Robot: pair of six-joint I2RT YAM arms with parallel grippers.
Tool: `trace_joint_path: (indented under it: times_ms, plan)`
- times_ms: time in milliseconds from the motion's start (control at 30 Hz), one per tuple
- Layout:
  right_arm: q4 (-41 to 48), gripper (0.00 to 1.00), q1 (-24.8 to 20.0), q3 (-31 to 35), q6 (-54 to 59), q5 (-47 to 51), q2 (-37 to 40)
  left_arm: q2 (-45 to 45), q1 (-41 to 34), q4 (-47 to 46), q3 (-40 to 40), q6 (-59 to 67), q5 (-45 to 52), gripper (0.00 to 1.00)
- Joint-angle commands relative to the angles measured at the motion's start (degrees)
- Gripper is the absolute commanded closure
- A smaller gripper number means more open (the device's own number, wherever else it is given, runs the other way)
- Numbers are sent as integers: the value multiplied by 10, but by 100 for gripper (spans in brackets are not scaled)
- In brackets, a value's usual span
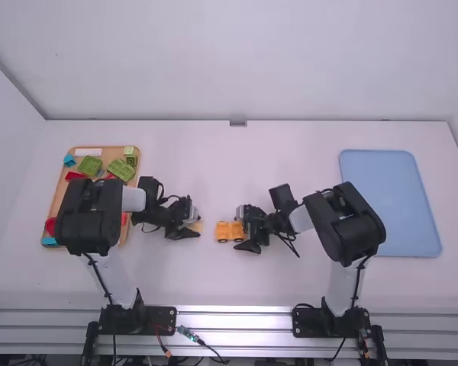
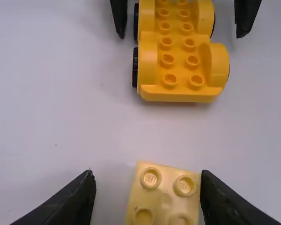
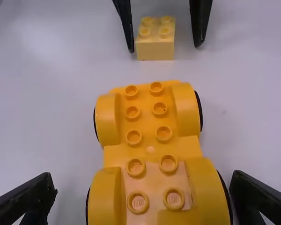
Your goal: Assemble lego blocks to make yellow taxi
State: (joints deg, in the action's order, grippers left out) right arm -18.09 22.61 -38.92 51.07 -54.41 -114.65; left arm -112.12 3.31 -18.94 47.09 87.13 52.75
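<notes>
Just left of center frame, the left gripper (image 1: 189, 223) straddles a pale yellow block (image 1: 197, 226) with its fingers parted, while beside it, at center, the right gripper (image 1: 242, 230) stands spread around one end of a wheeled yellow car base (image 1: 229, 231), the two pieces apart on the white table (image 1: 214, 286). A wooden tray (image 1: 54, 202) of colored blocks (image 1: 90, 165) sits at left, a blue tray (image 1: 389, 198) at right.
</notes>
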Motion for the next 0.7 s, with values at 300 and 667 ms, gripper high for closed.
trace_joint_path:
  times_ms: [300, 667]
  plan:
    - [-32, 13, 12, 7, -33, 21, -12, -6, 11, -74, 26, 87, -10, 38]
    - [-147, 30, 21, 57, -78, 65, -12, -6, 8, -27, -4, 83, -8, 54]
